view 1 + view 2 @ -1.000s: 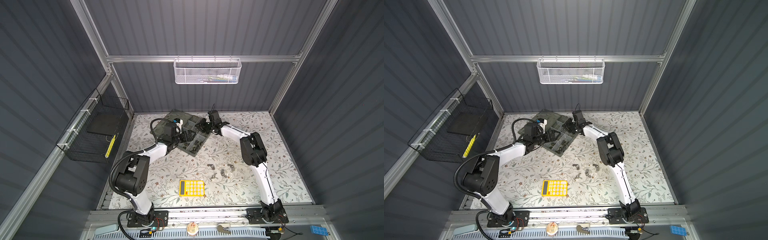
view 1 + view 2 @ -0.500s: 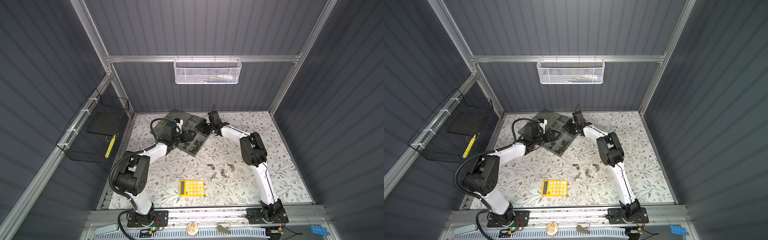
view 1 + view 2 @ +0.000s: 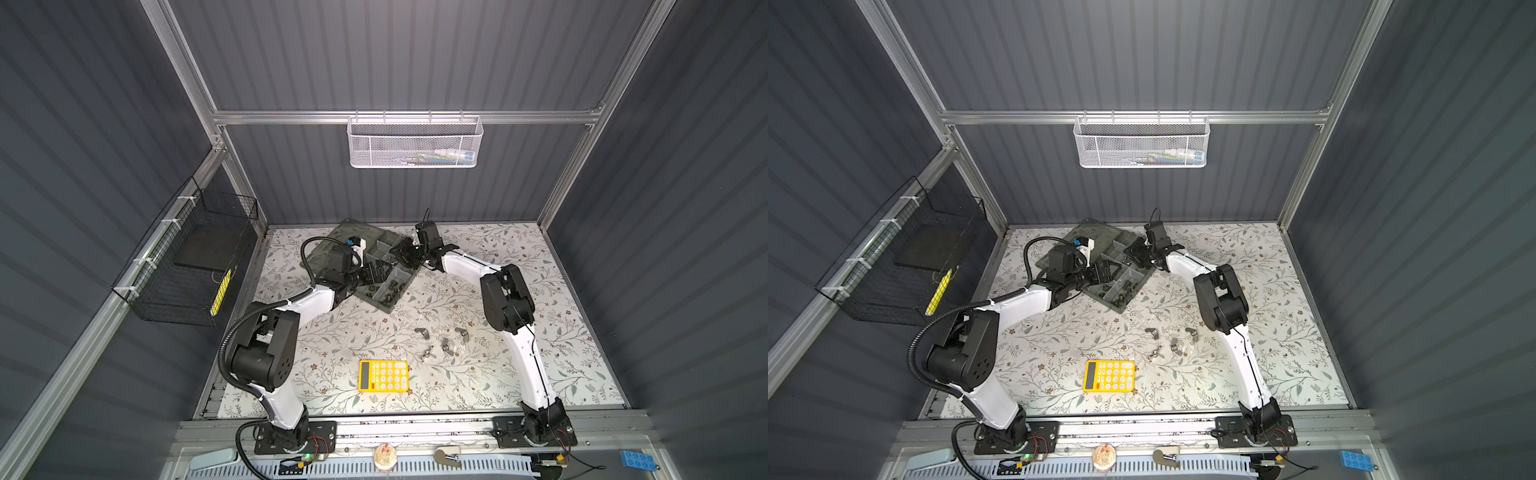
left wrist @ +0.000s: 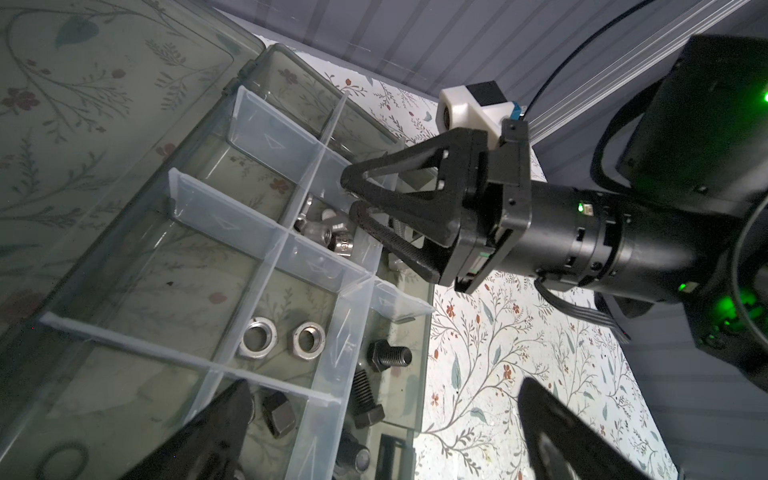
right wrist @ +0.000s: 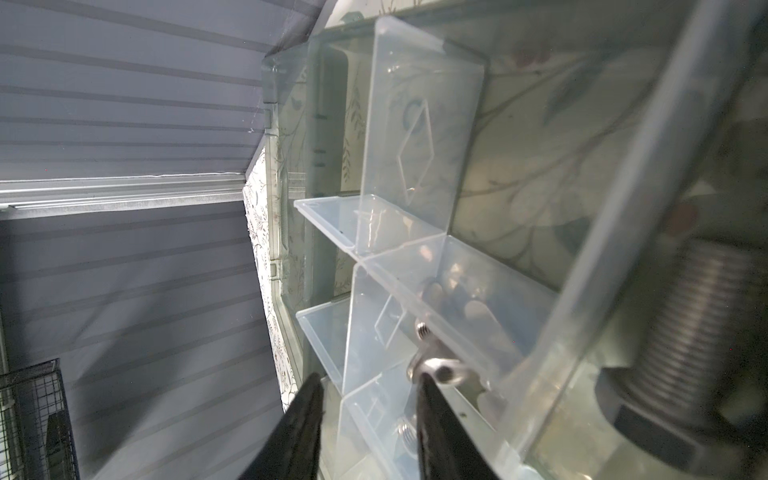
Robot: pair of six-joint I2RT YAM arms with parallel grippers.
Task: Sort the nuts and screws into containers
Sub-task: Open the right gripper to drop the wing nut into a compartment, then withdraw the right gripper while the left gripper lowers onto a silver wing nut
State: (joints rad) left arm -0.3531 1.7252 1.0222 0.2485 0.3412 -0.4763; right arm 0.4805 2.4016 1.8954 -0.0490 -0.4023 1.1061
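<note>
Over the counter (image 3: pixel 457 299), at the open box (image 4: pixel 166 270), the left jaws are standing wide apart. The right jaws are standing partly apart, a wing nut (image 5: pixel 434 365) sitting against one tip (image 5: pixel 430 395) beside a divider (image 5: pixel 386 274). Clinging there, it is likely risking a landing astride that divider.

Both top views hang high over the near side, looking steeply down on the whole table (image 3: pixel 449 303), far off and nearly identical; the left wrist camera sits close above the organiser box (image 4: pixel 195 266), facing across it toward the right gripper (image 4: pixel 351 195); the right wrist camera peers past its own fingers (image 5: pixel 436 424), very near the dividers (image 5: pixel 415 124); all four views share that box.
</note>
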